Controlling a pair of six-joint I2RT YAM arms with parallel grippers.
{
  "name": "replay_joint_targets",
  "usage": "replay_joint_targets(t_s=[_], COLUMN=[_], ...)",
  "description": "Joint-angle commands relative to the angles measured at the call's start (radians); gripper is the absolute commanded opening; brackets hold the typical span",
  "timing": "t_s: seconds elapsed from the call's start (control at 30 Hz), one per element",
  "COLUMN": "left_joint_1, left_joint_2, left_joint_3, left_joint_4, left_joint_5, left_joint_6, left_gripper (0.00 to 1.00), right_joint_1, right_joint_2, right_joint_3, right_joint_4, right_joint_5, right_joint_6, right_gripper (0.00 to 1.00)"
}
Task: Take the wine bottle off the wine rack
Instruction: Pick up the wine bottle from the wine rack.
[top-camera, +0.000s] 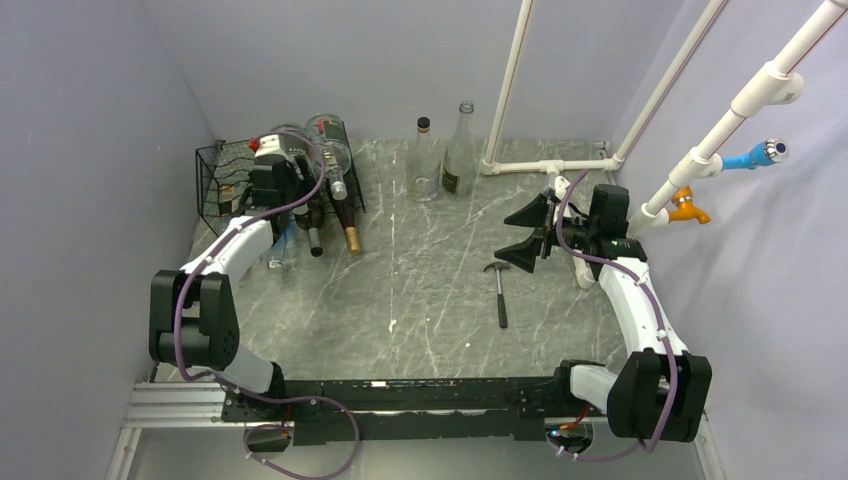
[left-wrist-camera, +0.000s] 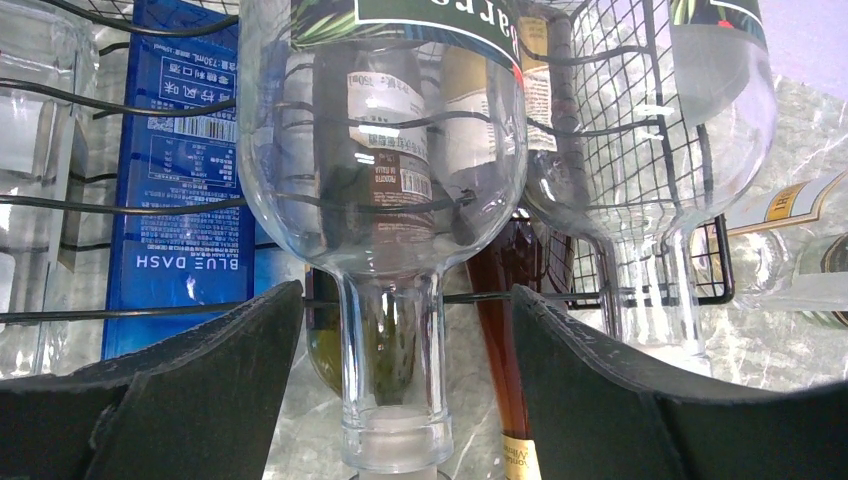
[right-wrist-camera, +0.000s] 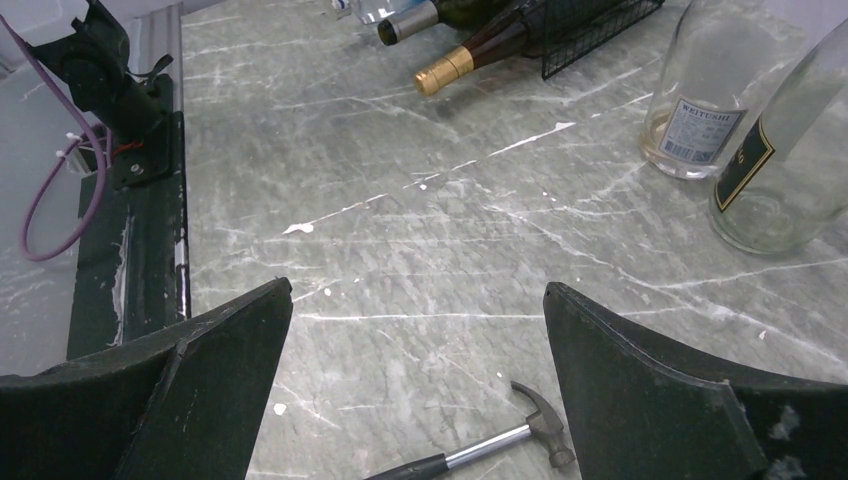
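Clear wine bottle (left-wrist-camera: 380, 200) (lying) on wine rack (top-camera: 215, 185)

Grey marble table (top-camera: 420, 300) between plain lilac walls (top-camera: 80, 150), white pipes (top-camera: 510, 90) behind

Layout: rack left, bottles rear, hammer centre-right.
The wine rack (top-camera: 215, 185) sits far left with the wine bottle (left-wrist-camera: 385, 180) lying in it; two upright bottles (top-camera: 425, 165) stand behind the hammer (top-camera: 497, 290).
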Motion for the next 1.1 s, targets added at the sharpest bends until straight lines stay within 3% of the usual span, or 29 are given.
replay_joint_targets(t_s=[0.0, 0.27, 0.6, 1.07], left_joint_1=[0.004, 0.003, 0.003, 0.003], left_joint_2=[0.009, 0.006, 0.004, -0.022], left_joint_3=[-0.003, -0.007, -0.011, -0.026], left_joint_4=[0.047, 0.057, 0.071, 0.084], left_joint_5=[-0.018, -0.015, -0.011, -0.031], left_joint_6=[-0.012, -0.011, -0.011, -0.007], left_gripper=[0.80, 0.76, 0.58, 0.05], right_joint_1=[-0.008, -0.010, -0.014, -0.019], right_joint_2=[-0.004, -0.004, -0.006, -0.008], right_joint_3=[-0.001, -0.001, -0.001, 0.000], right_joint_4=[0.024, 0.022, 0.022, 0.019], right_joint_5=[-0.039, -0.039, -0.041, -0.043], right_joint_6=[-0.023, -0.024, -0.024, -0.024], right_gripper=[1.00, 1.00, 1.00, 1.00])
